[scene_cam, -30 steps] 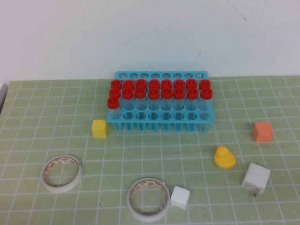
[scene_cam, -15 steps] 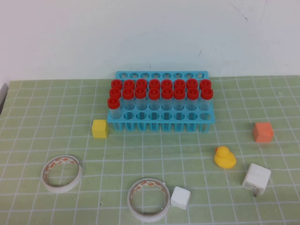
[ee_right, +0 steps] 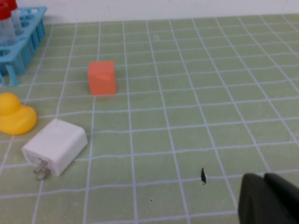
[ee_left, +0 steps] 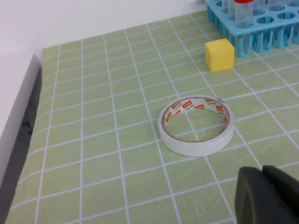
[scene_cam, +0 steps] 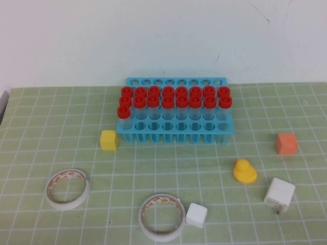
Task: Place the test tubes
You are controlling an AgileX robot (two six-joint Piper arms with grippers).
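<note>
Test tubes (scene_cam: 167, 103) with red caps stand upright in the blue rack (scene_cam: 176, 133), which sits toward the far side of the green gridded tabletop (scene_cam: 51, 127), near the white wall (scene_cam: 153, 35). We see them filling two rows across the middle of the rack, and one more tube (scene_cam: 123, 113) stands alone at the left end of the next row toward us. The rack's farthest row and its nearest holes hold nothing.

Just beside the rack's near left corner sits a yellow cube (scene_cam: 109, 140). An orange cube (scene_cam: 286, 144) lies well off to the rack's right. Nearer to us on the right are a yellow duck (scene_cam: 244, 171) and a white charger (scene_cam: 279, 195), close together but apart. A white cube (scene_cam: 196, 215) touches, or nearly touches, the middle tape roll (scene_cam: 162, 216), and a second tape roll (scene_cam: 66, 189) lies flat farther left.

Neither arm shows from the high camera. The left tool (ee_left: 268, 196) hangs low over the tabletop close to the left-hand tape roll, its fingers pressed together and holding nothing. The right tool (ee_right: 271, 200) hangs low over bare grid near the charger, likewise closed on nothing. Both are well away from the rack.
</note>
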